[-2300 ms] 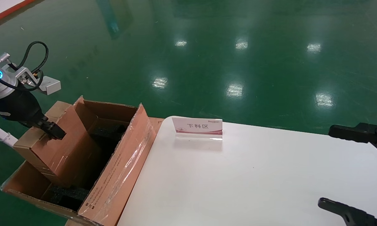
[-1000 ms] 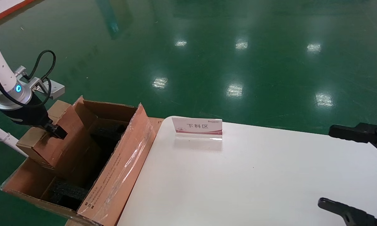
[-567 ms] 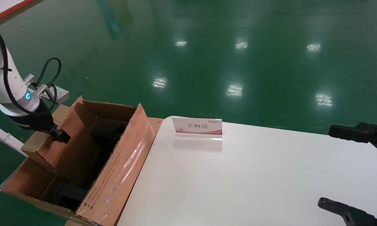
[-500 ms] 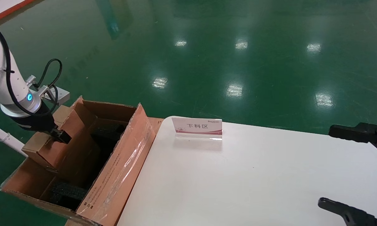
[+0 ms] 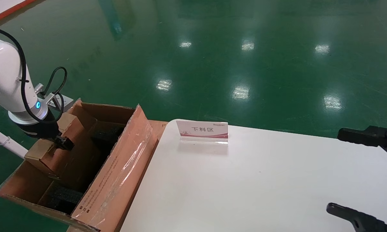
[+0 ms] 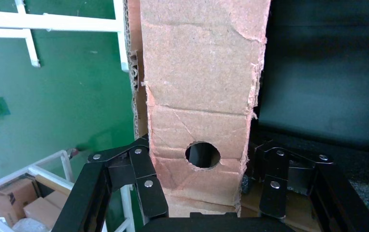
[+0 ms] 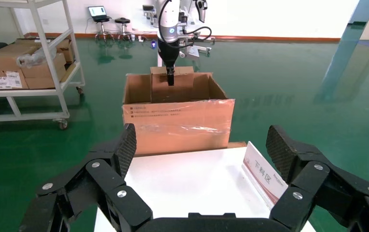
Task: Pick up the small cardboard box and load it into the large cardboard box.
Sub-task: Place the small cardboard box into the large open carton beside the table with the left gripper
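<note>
Left pincer (image 6: 199, 186) grips small cardboard box (image 6: 202, 87) edgewise, fitting it inside large cardboard box (image 5: 116, 180); right pincer (image 7: 199, 159) hangs open over table (image 5: 261, 180).

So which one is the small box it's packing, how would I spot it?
Start at the white table; the large cardboard box with upright flaps and black foam stands at its left end. Standing in it, gripped by the left gripper, is the small cardboard box: plain, far smaller, with a round hole in its narrow side.

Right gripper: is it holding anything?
No. The right gripper hangs open above the white table, with nothing between its fingers.
</note>
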`<state>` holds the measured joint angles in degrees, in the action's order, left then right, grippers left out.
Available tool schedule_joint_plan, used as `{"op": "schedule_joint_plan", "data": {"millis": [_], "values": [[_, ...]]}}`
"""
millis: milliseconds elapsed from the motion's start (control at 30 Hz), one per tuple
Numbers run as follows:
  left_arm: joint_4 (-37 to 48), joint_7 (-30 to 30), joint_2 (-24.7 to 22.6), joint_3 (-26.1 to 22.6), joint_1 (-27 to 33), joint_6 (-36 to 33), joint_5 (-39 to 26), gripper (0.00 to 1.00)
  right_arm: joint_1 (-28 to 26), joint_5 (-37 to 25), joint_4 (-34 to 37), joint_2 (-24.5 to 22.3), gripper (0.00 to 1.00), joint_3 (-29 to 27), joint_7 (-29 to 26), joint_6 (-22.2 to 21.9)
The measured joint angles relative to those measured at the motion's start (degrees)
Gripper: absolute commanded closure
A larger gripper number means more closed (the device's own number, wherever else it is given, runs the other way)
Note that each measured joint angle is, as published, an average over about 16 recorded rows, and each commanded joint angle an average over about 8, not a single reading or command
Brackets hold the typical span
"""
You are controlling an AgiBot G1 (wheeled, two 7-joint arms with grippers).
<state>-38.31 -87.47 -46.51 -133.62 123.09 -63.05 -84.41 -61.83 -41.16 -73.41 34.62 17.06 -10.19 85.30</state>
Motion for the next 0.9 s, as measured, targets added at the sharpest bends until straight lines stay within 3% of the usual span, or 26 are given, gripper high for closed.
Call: {"op": "schedule_joint_plan", "data": {"millis": [167, 233, 900], "values": [[1.33, 0.48, -0.57, 0.1, -0.73, -0.29, 0.39, 0.15, 0.0, 0.01, 0.01, -0.01, 0.0, 0.01, 0.01, -0.01], [1.66, 0.62, -0.71, 0.12, -0.88, -0.4, 0.48, 0.01, 0.0, 0.01, 0.01, -0.01, 0.0, 0.01, 0.01, -0.01], [1.7, 0.71, -0.71, 0.04, -0.85, -0.6, 0.47, 0.0, 0.01, 0.02, 0.01, -0.01, 0.0, 0.01, 0.01, -0.02]]}}
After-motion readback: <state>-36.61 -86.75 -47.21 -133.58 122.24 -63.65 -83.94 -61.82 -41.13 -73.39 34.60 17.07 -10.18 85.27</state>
